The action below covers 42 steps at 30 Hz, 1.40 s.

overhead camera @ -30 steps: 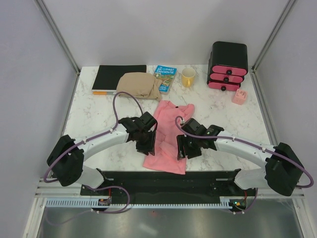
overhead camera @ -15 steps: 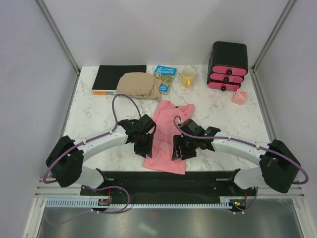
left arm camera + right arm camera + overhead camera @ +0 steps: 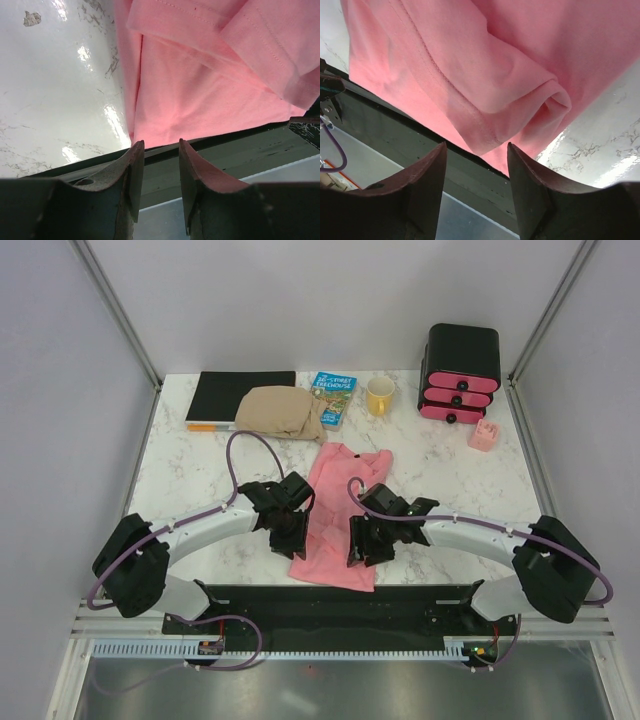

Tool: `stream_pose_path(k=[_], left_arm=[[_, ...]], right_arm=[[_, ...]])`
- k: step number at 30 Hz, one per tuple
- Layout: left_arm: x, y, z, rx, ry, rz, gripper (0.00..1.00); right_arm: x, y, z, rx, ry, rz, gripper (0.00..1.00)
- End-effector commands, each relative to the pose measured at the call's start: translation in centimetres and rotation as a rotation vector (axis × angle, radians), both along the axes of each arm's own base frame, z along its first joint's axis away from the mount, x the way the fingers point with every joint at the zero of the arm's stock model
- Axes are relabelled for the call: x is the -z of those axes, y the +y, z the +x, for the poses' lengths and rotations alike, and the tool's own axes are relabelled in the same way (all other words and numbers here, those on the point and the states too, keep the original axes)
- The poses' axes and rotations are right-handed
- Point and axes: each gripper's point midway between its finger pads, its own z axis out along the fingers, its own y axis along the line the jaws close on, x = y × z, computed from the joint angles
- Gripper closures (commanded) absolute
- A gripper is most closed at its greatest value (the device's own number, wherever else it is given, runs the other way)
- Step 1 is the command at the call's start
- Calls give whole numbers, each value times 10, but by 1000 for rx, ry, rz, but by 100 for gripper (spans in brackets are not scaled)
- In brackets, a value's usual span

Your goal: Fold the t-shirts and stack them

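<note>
Hem of t-shirt [image 3: 335, 512] lies along near edge of table [image 3: 190, 472].

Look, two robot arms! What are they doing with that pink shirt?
They are folding a salmon-pink thin cloth t-shirt that lies partly folded on the white marble table. The left gripper and right gripper hover low at its near end, one at each side, both open and holding nothing.
</note>
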Motion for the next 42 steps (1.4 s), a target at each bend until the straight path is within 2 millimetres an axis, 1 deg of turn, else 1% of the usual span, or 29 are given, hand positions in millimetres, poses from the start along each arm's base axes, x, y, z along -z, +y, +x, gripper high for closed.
stream_pose_path(k=[1,2,4,5,8,10,11,13,17,19,25,31,34,38,40,41,42], left_arm=[[-1,0,3,-24,-20,-5,59],[-1,0,3,-24,-20,-5,59],[0,1,2,-22,-18,-4,59],[1,1,2,-21,-16,-1,59],[2,1,2,-15,-17,-1,59],[4,0,1,-7,-6,-2,59],[4,-1,0,2,-4,-6,60],[6,-3,-1,10,9,-9,61],[9,-3,-4,16,20,-14,64],[9,-2,-3,14,13,-11,66],[8,0,-2,20,-3,-10,72],[4,0,1,20,-23,-13,73],[4,0,2,27,-25,-10,73],[4,0,4,29,-29,-2,73],[4,0,5,31,-32,0,73],[3,0,5,34,-33,1,73],[3,0,6,33,-35,3,73]], right_arm=[[3,7,1,1,-3,15,44],[3,8,1,1,-5,13,48],[4,9,1,2,-6,12,51],[3,9,2,5,-6,12,57],[-2,13,5,4,-21,24,68],[-5,13,6,2,-29,28,72],[-6,14,7,0,-33,30,76],[-9,13,6,-2,-36,24,80],[-16,10,13,10,-71,8,90],[-22,9,17,16,-91,3,93],[-38,9,37,50,-180,-15,96],[-39,5,52,89,-222,-51,98],[-38,-1,60,118,-244,-79,100],[-42,-15,80,189,-297,-120,100],[-44,-20,86,214,-317,-132,100],[-47,-28,95,247,-338,-147,100],[-48,-30,98,259,-348,-154,100]])
